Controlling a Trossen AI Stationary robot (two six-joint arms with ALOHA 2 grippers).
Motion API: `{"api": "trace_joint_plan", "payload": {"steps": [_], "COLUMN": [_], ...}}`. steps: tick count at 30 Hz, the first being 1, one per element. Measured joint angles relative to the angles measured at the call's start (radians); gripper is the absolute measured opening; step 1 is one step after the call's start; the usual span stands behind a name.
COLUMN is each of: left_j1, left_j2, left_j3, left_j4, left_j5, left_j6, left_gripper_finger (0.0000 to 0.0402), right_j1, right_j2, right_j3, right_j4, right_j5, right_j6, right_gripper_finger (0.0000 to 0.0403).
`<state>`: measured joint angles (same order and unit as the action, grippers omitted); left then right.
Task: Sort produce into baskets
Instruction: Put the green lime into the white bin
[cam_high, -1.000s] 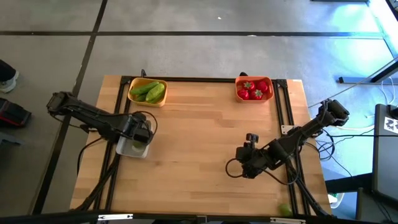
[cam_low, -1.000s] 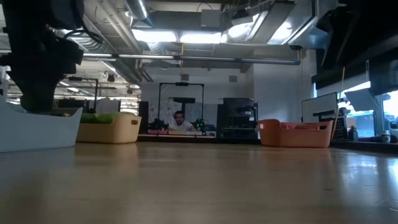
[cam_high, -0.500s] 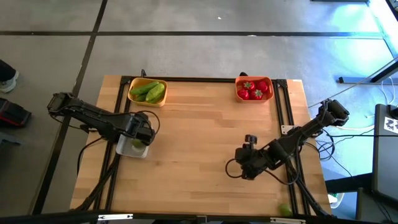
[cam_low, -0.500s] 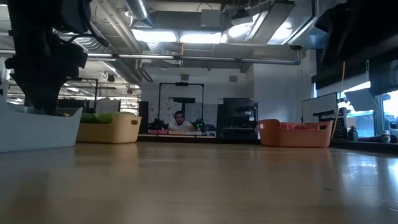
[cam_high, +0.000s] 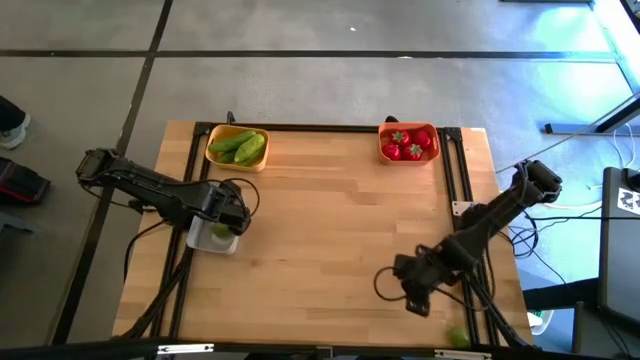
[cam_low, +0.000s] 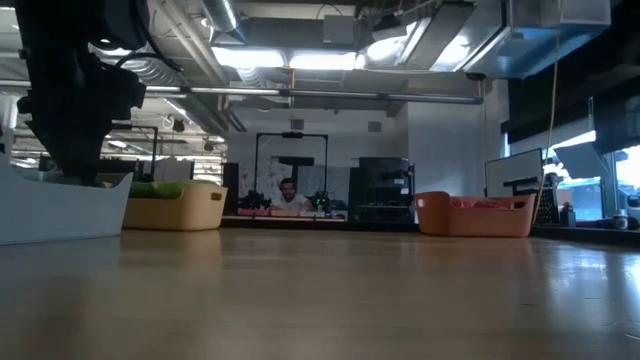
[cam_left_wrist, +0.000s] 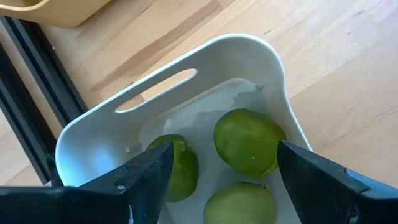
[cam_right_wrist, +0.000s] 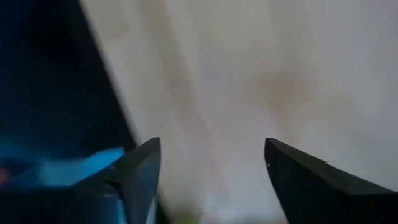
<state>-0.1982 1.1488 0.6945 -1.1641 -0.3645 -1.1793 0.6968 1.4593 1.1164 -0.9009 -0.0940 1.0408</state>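
wooden table (cam_high: 330, 230) carries three baskets. left hand (cam_left_wrist: 217, 171) hangs over the whitish tray (cam_left_wrist: 267, 68) at the left edge, fingers spread, empty; three round green pieces (cam_left_wrist: 249, 140) lie inside. right hand (cam_high: 412, 300) sits near the front right, fingers spread over bare wood. yellow basket (cam_high: 237, 148) holds cucumbers, orange basket (cam_high: 408, 142) red pieces. one green piece (cam_high: 456, 338) lies by the front right corner.

A light wooden table (cam_high: 330, 230) stands on a grey floor (cam_high: 300, 80), and far behind the table a person (cam_low: 289, 192) sits in the big room, under bright ceiling lights (cam_low: 290, 60), beside a dark cabinet (cam_low: 380, 185).
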Motion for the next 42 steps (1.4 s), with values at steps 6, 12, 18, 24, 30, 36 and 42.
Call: {"api": "trace_joint_plan", "payload": {"steps": [6, 12, 18, 24, 30, 36, 42], "left_j1": [0.0, 0.0, -0.017, -0.031, -0.031, -0.031, -0.031], "left_j2": [0.0, 0.0, 0.0, 0.0, 0.0, 0.0, 0.0], "left_j3": [0.0, 0.0, 0.0, 0.0, 0.0, 0.0, 0.0], "left_j4": [0.001, 0.0, -0.001, -0.002, -0.002, -0.002, -0.002], "left_j5": [-0.004, -0.024, -0.045, -0.087, -0.093, -0.094, -0.094], "left_j6": [0.004, 0.005, 0.034, 0.051, 0.057, 0.079, 0.074], "left_gripper_finger": [0.028, 0.028, 0.028, 0.028, 0.028, 0.028, 0.028], "right_j1": [0.1, 0.19, 0.251, 0.275, 0.278, 0.308, 0.333], "right_j2": [0.0, 0.0, 0.047, 0.14, 0.238, 0.309, 0.36], "right_j3": [0.0, 0.0, 0.0, 0.0, 0.0, 0.0, 0.0], "right_j4": [-0.026, -0.033, 0.025, 0.095, 0.094, 0.101, 0.127], "right_j5": [-0.154, -0.211, -0.309, -0.396, -0.425, -0.514, -0.527], "right_j6": [0.231, 0.448, 0.56, 0.572, 0.584, 0.602, 0.609], "right_gripper_finger": [0.0317, 0.031, 0.0295, 0.0291, 0.0291, 0.0291, 0.0291]}}
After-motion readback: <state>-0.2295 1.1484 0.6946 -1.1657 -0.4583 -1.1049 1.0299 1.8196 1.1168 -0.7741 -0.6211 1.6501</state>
